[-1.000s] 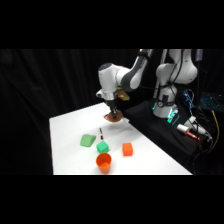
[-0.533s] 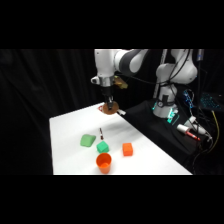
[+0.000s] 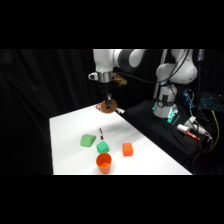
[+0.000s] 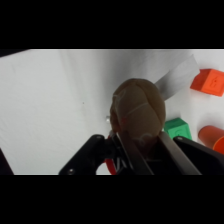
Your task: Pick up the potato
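The potato (image 4: 138, 107), a tan-brown rounded lump, fills the middle of the wrist view, clamped between my gripper's (image 4: 145, 145) two fingers. In the side view the potato (image 3: 107, 105) hangs well above the far end of the white table (image 3: 65, 130), held by the gripper (image 3: 107, 102) that comes down from the white arm. The gripper is shut on the potato.
On the table lie a flat green piece (image 3: 88, 140), a green block (image 3: 102, 147), an orange block (image 3: 127, 149) and an orange cup (image 3: 104, 162), with a small dark object (image 3: 100, 133) just behind the green block. The arm's base and cables stand at the right.
The gripper has risen with the potato and shifted a little toward the table's far left. The things on the table have not moved.
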Tool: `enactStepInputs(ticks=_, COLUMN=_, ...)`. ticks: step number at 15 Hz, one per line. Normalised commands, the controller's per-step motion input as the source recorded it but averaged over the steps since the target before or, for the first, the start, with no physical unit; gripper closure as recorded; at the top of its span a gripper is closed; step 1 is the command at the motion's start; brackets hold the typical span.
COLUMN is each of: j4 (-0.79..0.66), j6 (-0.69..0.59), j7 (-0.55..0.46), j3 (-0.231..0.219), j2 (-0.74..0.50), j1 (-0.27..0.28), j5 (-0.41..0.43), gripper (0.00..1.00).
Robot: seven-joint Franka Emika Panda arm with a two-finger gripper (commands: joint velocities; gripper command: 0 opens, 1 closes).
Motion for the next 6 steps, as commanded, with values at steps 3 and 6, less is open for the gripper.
enactStepInputs(ticks=3, j4=0.07, j6=-0.16, j7=-0.24, j3=0.076, j2=-0.12, j1=-0.069, j5=0.172, gripper=0.96)
enactStepInputs(ticks=6, j4=0.08, j6=-0.18, j7=-0.17, j3=0.072, j2=-0.14, j1=-0.067, j5=0.162, gripper=0.96)
